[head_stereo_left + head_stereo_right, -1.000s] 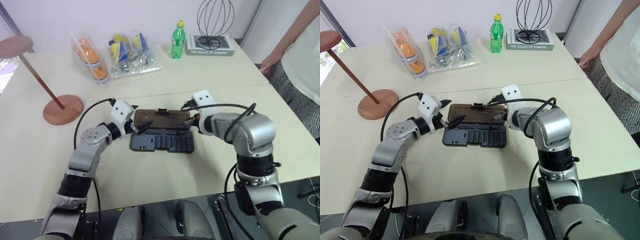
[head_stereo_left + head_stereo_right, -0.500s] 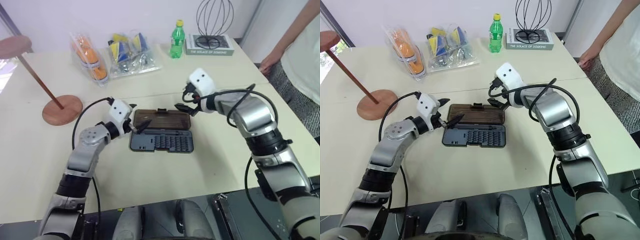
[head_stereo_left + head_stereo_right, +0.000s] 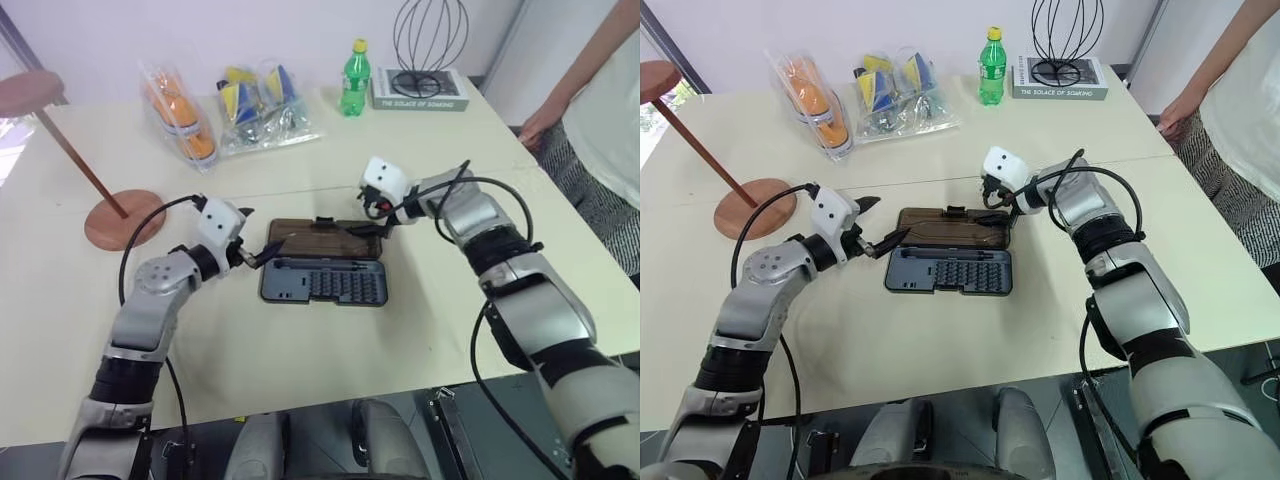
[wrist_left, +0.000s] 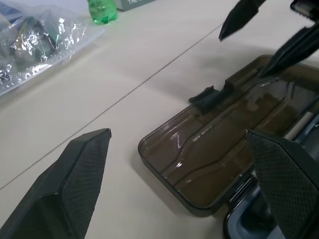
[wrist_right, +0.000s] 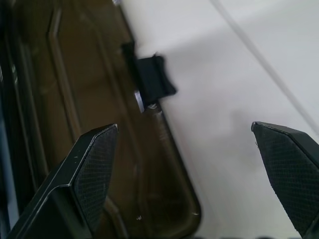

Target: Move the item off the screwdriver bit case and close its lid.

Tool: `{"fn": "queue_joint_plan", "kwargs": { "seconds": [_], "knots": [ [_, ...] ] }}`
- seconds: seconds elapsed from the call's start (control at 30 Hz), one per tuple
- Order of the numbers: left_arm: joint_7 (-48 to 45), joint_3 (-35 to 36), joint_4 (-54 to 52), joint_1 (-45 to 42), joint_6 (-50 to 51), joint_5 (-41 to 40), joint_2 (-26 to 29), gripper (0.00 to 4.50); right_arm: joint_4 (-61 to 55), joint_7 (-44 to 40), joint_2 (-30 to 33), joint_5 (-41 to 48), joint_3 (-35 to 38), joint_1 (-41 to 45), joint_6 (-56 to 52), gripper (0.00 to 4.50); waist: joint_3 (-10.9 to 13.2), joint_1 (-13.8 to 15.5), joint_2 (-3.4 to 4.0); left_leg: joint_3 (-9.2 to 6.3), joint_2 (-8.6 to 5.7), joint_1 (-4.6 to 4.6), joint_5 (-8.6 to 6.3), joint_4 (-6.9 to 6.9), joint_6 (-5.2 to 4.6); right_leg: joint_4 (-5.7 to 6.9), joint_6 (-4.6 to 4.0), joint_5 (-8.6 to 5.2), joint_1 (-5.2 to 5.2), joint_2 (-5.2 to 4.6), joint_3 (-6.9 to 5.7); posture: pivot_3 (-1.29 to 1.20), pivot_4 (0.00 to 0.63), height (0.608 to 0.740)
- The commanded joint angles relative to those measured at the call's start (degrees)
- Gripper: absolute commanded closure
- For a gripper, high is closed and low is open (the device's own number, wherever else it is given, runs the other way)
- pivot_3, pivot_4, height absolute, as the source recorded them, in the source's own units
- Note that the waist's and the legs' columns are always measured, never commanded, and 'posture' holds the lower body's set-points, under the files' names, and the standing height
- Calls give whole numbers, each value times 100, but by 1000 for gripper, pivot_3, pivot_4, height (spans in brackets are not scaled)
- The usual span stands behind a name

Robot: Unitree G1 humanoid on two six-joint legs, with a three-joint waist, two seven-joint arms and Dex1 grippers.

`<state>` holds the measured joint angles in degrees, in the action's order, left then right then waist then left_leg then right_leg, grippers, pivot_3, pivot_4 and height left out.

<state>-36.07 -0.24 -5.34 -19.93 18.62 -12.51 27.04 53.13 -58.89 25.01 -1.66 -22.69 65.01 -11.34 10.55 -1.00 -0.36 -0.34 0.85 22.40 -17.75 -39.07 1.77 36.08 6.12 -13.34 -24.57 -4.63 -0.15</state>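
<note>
Since a second ago I've swung my right claw (image 3: pixel 381 208) off the lid's right end, where it was pinched shut, up and round to the far long edge of the lid (image 3: pixel 325 238); it is now spread wide and angled down beside the small black latch (image 5: pixel 152 82). I read that as lining up to get under the free edge, because the latch side is the one that has to swing over. My left claw (image 3: pixel 259 254) has eased a little away from the lid's left end and hovers just off it, released, gripping nothing. I'm keeping it there to steady the case if the lid drags it along the bench (image 3: pixel 330 330).

The screwdriver bit case (image 3: pixel 326 284) lies open in front of me, bit tray nearest, the smoky lid folded flat on the bench behind it. Nothing rests on either half. The wooden stand (image 3: pixel 112 205) is well apart on the far left of the bench, its round base flat and the rod leaning, so I judge the first half of the job done and only the closing left.

A person (image 3: pixel 600 130) stands by the bench's right edge, clear of my arms.
</note>
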Motion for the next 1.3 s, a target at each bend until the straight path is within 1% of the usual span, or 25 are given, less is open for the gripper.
{"fn": "queue_joint_plan", "kwargs": {
  "seconds": [0.03, 0.13, 0.23, 0.4, 0.47, 0.73, 0.8, 0.93, 1.07, 1.3],
  "knots": [
    [63, 121, -278, 30, 0, -23, 43, 0, 374, -188, -22, -214, 108, 216, 421, 25, 0, 0, 0, 0, 0, 0, 0, 0, 0, 0, 0, 0, 0, 0, 0, 0, 150, 740],
    [86, 112, -296, 35, 9, -18, 35, 0, 698, -41, -70, -394, 161, 300, 671, 25, 0, -10, 1, 1, 0, 0, 0, 0, 0, 0, 0, 0, 0, 0, 0, 0, 150, 740],
    [106, 96, -283, 31, -6, -6, 23, 0, 990, 6, -125, -511, 229, 393, 800, 840, 1, -18, 1, 0, 0, -1, 1, 0, 1, 2, 0, 0, 0, 0, 0, 0, 150, 740],
    [153, 72, -283, 16, -27, 1, 6, 0, 1245, 48, -183, -679, 290, 461, 980, 3467, 1, -14, 1, 1, 0, -2, 1, 0, 1, 3, 0, 0, 0, 0, 0, 0, 150, 740],
    [158, 68, -272, 6, -37, 5, 10, 0, 1312, 58, -199, -766, 292, 470, 1033, 4432, -1, -15, -1, 1, 0, -2, 1, -1, 2, 3, 0, 0, 0, 0, 0, 0, 150, 740],
    [155, 114, -245, -5, -60, 4, 46, 0, 1280, -165, -214, -1101, 230, 385, 1441, 4432, 0, -141, 1, 1, 1, -8, 2, 0, 3, 7, -1, 0, 4, 0, 2, 0, 150, 740],
    [155, 119, -237, -11, -73, 11, 53, 0, 1146, -167, -172, -1250, 134, 326, 1973, 4432, 0, -145, 1, 2, 0, -7, 2, 0, 3, 5, 0, 0, 4, -1, 2, 0, 150, 740],
    [155, 135, -215, -32, -91, 18, 69, 0, 753, -457, -149, -1280, 92, 248, 2886, 4432, 1, -148, 2, 2, 0, -7, 2, 1, 3, 4, 0, 0, 3, -2, 2, 0, 150, 740],
    [151, 142, -201, -38, -112, 33, 81, 0, 501, -335, -113, -1508, -58, 235, 3692, 4432, 1, -149, 2, 1, 0, -7, 2, 2, 4, 4, 0, 0, 2, -2, 2, 0, 150, 740],
    [184, 192, -217, -21, -142, 44, 82, 0, 328, -453, -201, -1515, -74, 195, 4133, 4432, 1, -140, 1, 2, 0, -6, 2, 1, 4, 5, 0, 0, 2, -3, 2, 0, 150, 740]
  ]
}}
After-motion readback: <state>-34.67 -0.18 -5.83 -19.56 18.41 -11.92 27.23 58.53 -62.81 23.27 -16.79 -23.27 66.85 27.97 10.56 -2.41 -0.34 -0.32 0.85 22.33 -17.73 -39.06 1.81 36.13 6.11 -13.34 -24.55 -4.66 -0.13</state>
